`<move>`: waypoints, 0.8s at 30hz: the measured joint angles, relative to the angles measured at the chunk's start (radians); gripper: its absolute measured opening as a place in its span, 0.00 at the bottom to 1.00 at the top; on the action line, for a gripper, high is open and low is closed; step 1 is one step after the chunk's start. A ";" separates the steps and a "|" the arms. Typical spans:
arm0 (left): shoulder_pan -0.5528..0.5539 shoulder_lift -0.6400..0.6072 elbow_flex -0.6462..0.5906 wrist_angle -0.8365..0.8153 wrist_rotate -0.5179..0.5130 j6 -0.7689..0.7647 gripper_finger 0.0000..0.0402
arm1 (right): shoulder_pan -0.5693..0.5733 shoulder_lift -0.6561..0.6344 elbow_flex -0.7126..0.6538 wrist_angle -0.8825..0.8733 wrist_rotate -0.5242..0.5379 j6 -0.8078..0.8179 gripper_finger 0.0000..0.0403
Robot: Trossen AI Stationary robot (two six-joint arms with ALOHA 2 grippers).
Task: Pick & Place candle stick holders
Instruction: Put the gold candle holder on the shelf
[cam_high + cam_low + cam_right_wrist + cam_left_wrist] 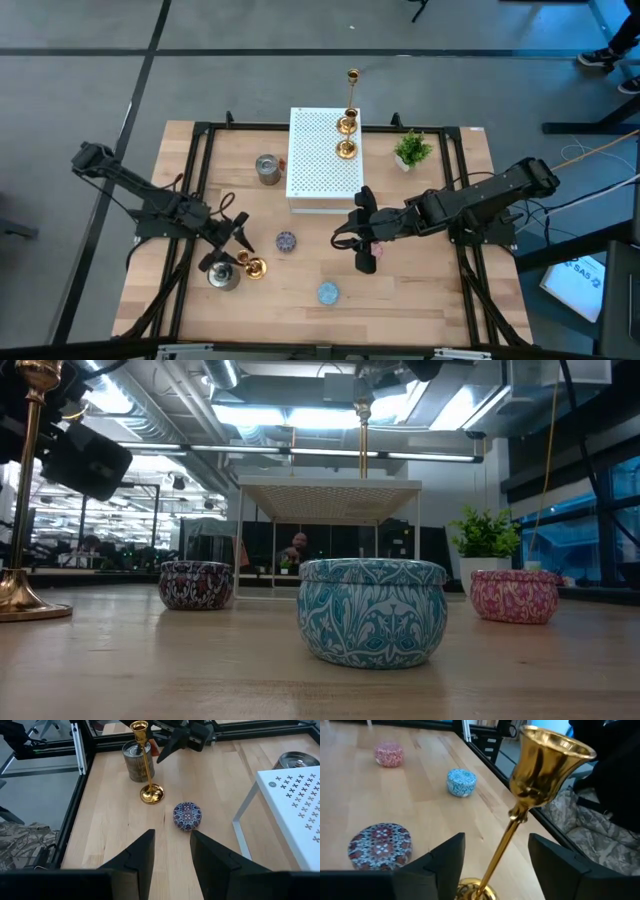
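Observation:
A tall thin gold candle stick holder [520, 815] stands upright on its round base [151, 795] at the table's near left, also seen in the high view [251, 267]. My left gripper [496, 837] is open. Its two fingers stand on either side of the holder's stem, high up, with a gap on each side. My right gripper [172, 837] hovers open and holds nothing, above the table's middle [362, 240], over a pink tin [515, 596]. More gold holders [346, 138] stand on the white perforated box [320, 165].
A silvery cup [222, 277] stands right beside the tall holder, another [267, 168] left of the box. A dark patterned tin [287, 241] and a blue tin [328, 293] sit on the wood. A green potted plant [411, 150] stands at the far right.

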 joint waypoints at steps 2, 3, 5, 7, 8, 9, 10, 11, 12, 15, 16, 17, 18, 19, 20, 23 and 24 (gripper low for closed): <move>-0.015 0.030 0.013 0.000 -0.009 -0.003 0.50 | 0.000 0.000 0.000 0.000 0.000 0.000 0.32; -0.021 0.045 0.017 0.009 -0.010 -0.004 0.49 | 0.000 0.000 0.000 0.000 0.000 0.000 0.32; -0.032 0.070 0.019 0.053 -0.012 -0.006 0.47 | 0.000 0.000 0.000 -0.001 0.000 0.000 0.32; -0.042 0.092 0.021 0.111 -0.018 -0.017 0.44 | 0.000 0.000 0.000 -0.001 0.000 0.000 0.32; -0.046 0.102 0.022 0.132 -0.022 -0.022 0.42 | 0.000 0.000 0.000 -0.002 0.000 0.000 0.32; -0.049 0.111 0.022 0.146 -0.024 -0.027 0.40 | 0.000 0.000 0.000 -0.002 -0.002 0.000 0.32; -0.051 0.118 0.022 0.153 -0.025 -0.031 0.37 | 0.000 0.000 0.000 -0.002 -0.002 0.000 0.32; -0.052 0.125 0.022 0.156 -0.025 -0.036 0.35 | 0.000 0.000 0.000 -0.002 -0.002 0.000 0.32; -0.054 0.131 0.022 0.156 -0.027 -0.047 0.32 | 0.000 0.000 0.000 -0.002 -0.002 0.000 0.32; -0.055 0.143 0.022 0.156 -0.045 -0.094 0.22 | 0.000 0.000 0.000 -0.002 -0.002 -0.004 0.32; -0.055 0.145 0.022 0.156 -0.051 -0.105 0.18 | 0.000 0.000 0.000 -0.002 -0.002 -0.005 0.32; -0.054 0.146 0.022 0.157 -0.058 -0.107 0.14 | 0.000 0.000 0.000 -0.002 -0.002 -0.007 0.32; -0.054 0.146 0.022 0.159 -0.062 -0.108 0.10 | 0.000 0.000 0.000 -0.002 -0.002 -0.007 0.32; -0.054 0.146 0.022 0.160 -0.062 -0.109 0.07 | 0.000 0.000 0.000 -0.002 -0.002 -0.007 0.32; -0.054 0.146 0.022 0.160 -0.059 -0.114 0.04 | 0.000 0.000 0.000 -0.002 -0.002 -0.007 0.32; -0.055 0.146 0.022 0.165 -0.072 -0.118 0.04 | 0.000 0.000 0.000 -0.003 -0.002 -0.007 0.32; -0.054 0.146 0.022 0.169 -0.078 -0.118 0.04 | 0.000 0.000 0.000 -0.004 -0.002 -0.007 0.32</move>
